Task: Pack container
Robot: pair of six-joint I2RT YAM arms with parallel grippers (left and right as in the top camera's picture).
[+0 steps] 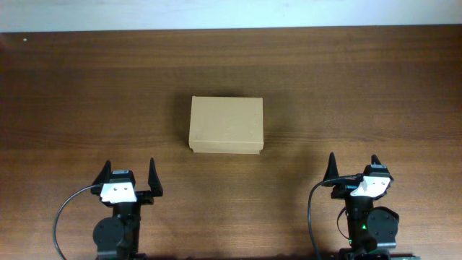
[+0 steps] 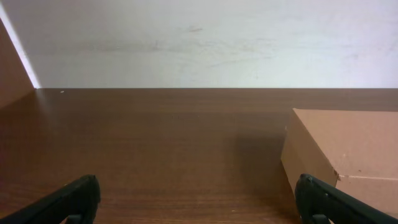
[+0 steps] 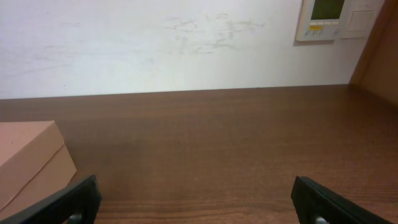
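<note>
The container (image 1: 226, 124) is a plain tan cardboard box with its flap lid closed, at the middle of the wooden table. It also shows at the right edge of the left wrist view (image 2: 345, 149) and at the left edge of the right wrist view (image 3: 28, 162). My left gripper (image 1: 128, 173) is open and empty near the front edge, to the left of the box and nearer than it; its fingertips frame bare table (image 2: 199, 199). My right gripper (image 1: 355, 165) is open and empty near the front right (image 3: 196, 199).
A white wall (image 2: 199, 43) runs behind the table's far edge. A wall panel with a small screen (image 3: 329, 18) hangs at the upper right of the right wrist view. No tape rolls or pens are in view.
</note>
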